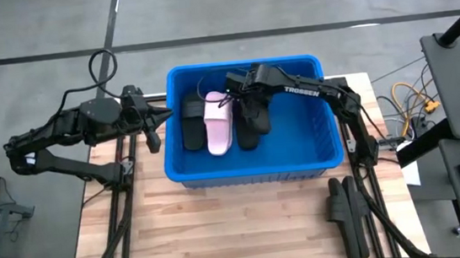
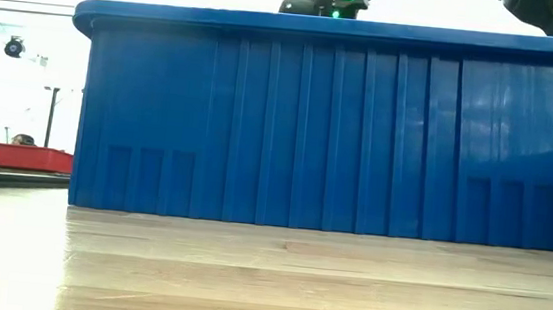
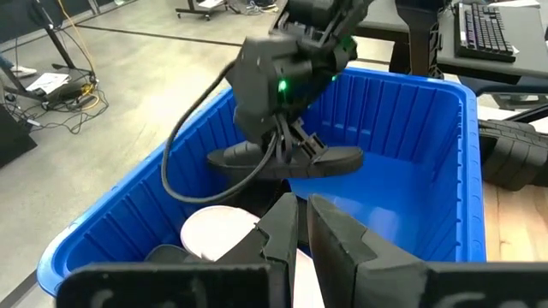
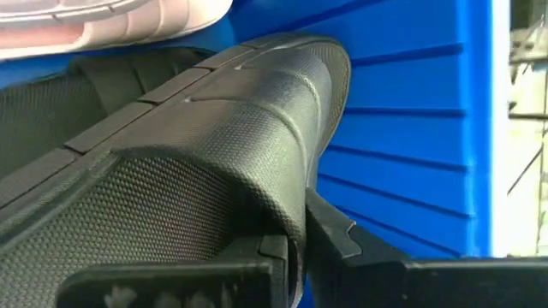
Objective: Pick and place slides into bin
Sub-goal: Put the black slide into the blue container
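Note:
The blue bin point(image 1: 299, 139) stands mid-table and fills the low view point(image 2: 329, 130). Inside it lie a black slide point(image 1: 193, 122) and a pink slide point(image 1: 218, 123), which also shows in the left wrist view point(image 3: 214, 233). My right gripper point(image 1: 241, 91) reaches into the bin from the right and is shut on another black slide point(image 3: 295, 161). My left gripper point(image 3: 301, 235) is shut and empty, at the bin's left rim, pointing into it. My right gripper pinches the black slide's broad textured strap point(image 4: 282, 205) at its edge, between its two fingers. The fingers point(image 3: 295, 137) come from above, pointing down. The slide hangs about level below them, inside the bin and seemingly clear of its floor.
More black slides point(image 1: 348, 211) lie on the wooden table in front of the bin's near right corner; they also show in the left wrist view point(image 3: 514, 154). The bin's right half point(image 3: 402, 197) is bare floor. Desks, cables and a keyboard stand beyond the table's right edge.

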Motion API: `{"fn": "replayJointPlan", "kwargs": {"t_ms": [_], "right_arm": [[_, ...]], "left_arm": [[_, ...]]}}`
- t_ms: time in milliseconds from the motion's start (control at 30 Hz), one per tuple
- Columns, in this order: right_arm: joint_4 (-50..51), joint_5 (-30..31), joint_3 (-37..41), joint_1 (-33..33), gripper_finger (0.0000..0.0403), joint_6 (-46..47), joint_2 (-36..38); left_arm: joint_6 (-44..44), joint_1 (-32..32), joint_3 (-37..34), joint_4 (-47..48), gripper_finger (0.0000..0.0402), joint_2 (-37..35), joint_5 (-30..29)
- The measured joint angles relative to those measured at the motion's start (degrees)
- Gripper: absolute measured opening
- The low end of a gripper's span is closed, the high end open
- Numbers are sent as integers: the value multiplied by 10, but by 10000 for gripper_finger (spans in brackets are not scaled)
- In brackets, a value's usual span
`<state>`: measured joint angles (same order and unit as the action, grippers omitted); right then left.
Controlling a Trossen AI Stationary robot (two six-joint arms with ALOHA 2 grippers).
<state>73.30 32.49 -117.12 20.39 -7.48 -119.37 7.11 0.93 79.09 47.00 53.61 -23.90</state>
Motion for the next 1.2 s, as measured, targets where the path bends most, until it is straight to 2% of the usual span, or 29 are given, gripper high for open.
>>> {"fn": "replayJointPlan", "kwargs": {"t_ms": [433, 567, 700, 1033, 1200], "right_arm": [[-28, 9, -1, -4, 12, 120, -60], [-52, 5, -1, -4, 28, 151, -63], [-55, -20, -6, -2, 66, 154, -64], [-56, -83, -6, -2, 208, 176, -64], [-49, -103, -6, -3, 249, 175, -63]], "left_arm": [[0, 0, 0, 0, 17, 1, 0], [0, 0, 0, 0, 17, 2, 0], [0, 0, 0, 0, 17, 3, 0], [0, 0, 0, 0, 17, 4, 0], [0, 0, 0, 0, 17, 5, 0]]}}
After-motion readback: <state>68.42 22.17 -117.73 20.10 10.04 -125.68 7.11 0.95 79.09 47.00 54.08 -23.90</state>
